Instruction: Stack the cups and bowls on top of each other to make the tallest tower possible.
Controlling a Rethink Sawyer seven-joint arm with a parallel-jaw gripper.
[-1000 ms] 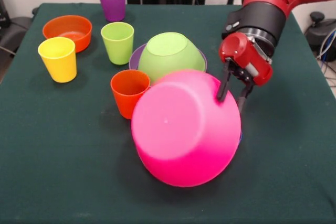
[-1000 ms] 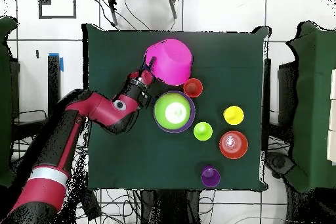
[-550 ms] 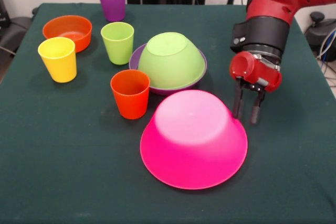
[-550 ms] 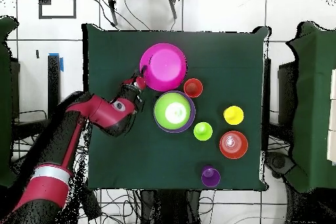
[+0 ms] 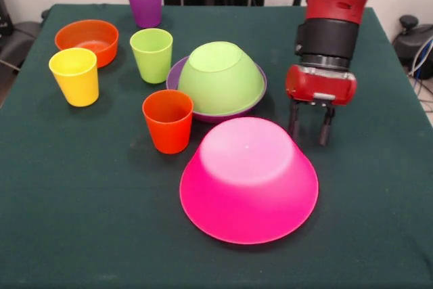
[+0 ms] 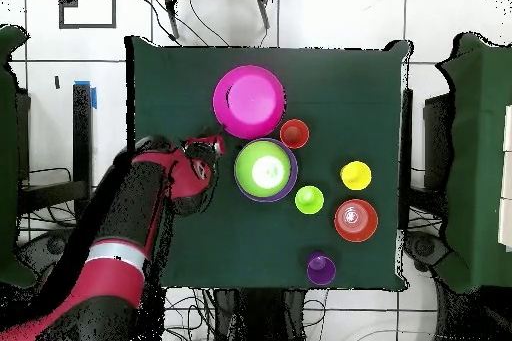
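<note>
The pink bowl sits upside down near the front of the table; the gripper hangs released, empty, beside it — a careless descent could shove it into the orange-red cup.

Pink bowl upside down beside lime bowl inverted in purple bowl.

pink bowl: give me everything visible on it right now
The pink bowl is the largest piece on the green table: glossy, smooth, plastic-looking, solid hot pink. It sits upside down, rim flat on the cloth, its flat base facing up and catching a pale sheen. It lies toward the camera from the upturned lime bowl. The orange-red cup stands close beside it; contact is unclear. The end effector, open, hangs just beyond its rim, not gripping it.
</note>
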